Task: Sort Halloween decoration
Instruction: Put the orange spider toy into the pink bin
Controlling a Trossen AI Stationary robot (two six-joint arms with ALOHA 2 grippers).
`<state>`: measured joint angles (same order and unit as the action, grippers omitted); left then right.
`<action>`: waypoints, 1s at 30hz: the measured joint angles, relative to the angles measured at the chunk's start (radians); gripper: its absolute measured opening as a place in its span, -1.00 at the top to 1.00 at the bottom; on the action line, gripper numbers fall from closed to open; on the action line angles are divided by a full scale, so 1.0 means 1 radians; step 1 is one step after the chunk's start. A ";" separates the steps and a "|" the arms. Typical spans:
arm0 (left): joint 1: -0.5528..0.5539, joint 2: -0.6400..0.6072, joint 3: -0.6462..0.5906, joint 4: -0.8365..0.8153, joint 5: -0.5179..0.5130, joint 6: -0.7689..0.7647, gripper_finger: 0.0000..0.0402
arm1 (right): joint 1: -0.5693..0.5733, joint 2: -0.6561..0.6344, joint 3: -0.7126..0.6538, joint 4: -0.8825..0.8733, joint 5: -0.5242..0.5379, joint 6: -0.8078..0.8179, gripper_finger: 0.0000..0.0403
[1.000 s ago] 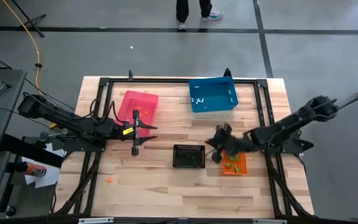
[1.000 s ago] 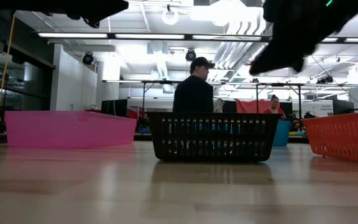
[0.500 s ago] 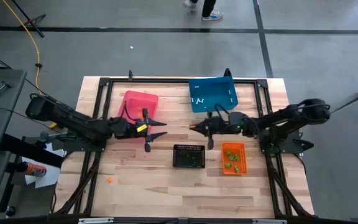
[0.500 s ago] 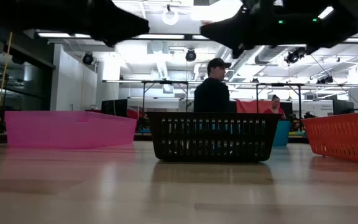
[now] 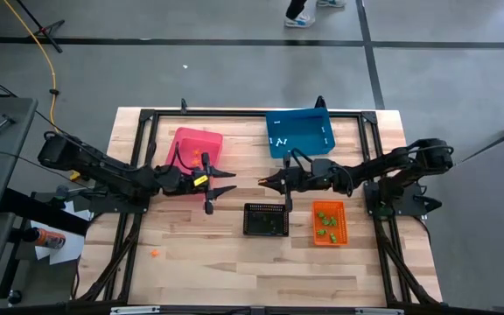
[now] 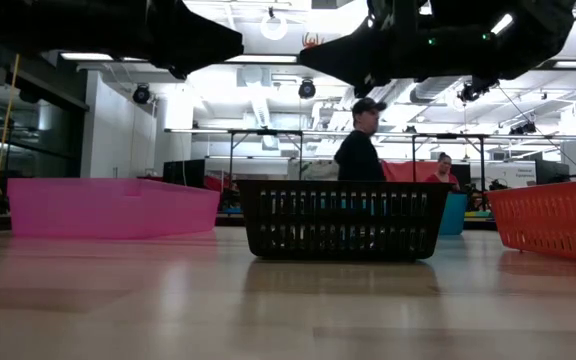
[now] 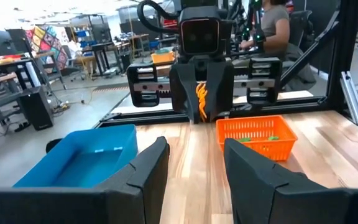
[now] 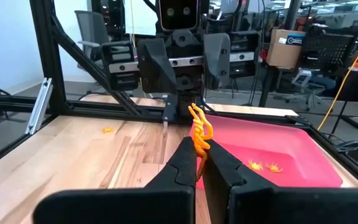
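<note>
You are in the middle of the sorting, as far as the bins show. Take the black basket [image 5: 265,220] as your landmark. Above it, and a little toward the blue bin [image 5: 299,133], your right gripper [image 5: 268,180] is closed on one orange trinket [image 8: 199,133]; the right wrist view shows it pinched between the fingertips and standing up from them. Facing it from the pink bin's side, the left gripper [image 5: 227,182] waits with its fingers spread apart and nothing between them, so I judge that a handover is being prepared.

Already sorted: some green pieces [image 5: 326,223] lie in the orange bin [image 5: 329,239], just to the right of the basket; a few orange pieces [image 8: 261,165] lie in the pink bin [image 5: 192,145], up and to the left of it; some white ones [image 5: 278,140] are in the blue bin beyond it.

Still to do: the held piece must reach its bin, and one small orange piece [image 5: 154,254] lies loose on the table [image 5: 199,271], well to the left of the basket. Whether the basket holds more pieces, I cannot tell.
</note>
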<state>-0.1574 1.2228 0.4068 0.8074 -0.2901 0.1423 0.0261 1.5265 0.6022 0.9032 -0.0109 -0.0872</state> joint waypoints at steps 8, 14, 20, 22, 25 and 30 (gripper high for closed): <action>-0.009 0.000 0.000 0.058 -0.001 -0.029 0.29 | 0.000 0.009 0.000 0.009 0.009 0.010 1.00; -0.070 -0.056 0.000 0.172 0.081 -0.035 0.29 | -0.009 0.160 0.039 0.175 0.105 0.106 1.00; -0.151 -0.201 0.001 0.130 0.097 0.016 0.29 | -0.045 0.408 0.300 0.055 0.051 0.193 1.00; -0.172 -0.245 0.001 0.088 0.097 0.017 0.29 | -0.053 0.484 0.415 0.010 0.035 0.186 1.00; -0.191 -0.290 0.000 0.030 0.097 0.018 0.29 | -0.070 0.579 0.575 -0.058 0.032 0.185 1.00; -0.212 -0.307 0.001 -0.026 0.097 0.016 0.29 | -0.108 0.703 0.761 -0.116 0.028 0.217 1.00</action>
<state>-0.3691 0.9157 0.4074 0.7816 -0.1936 0.1585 -0.0817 2.2293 1.3627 0.7873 0.0170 0.1294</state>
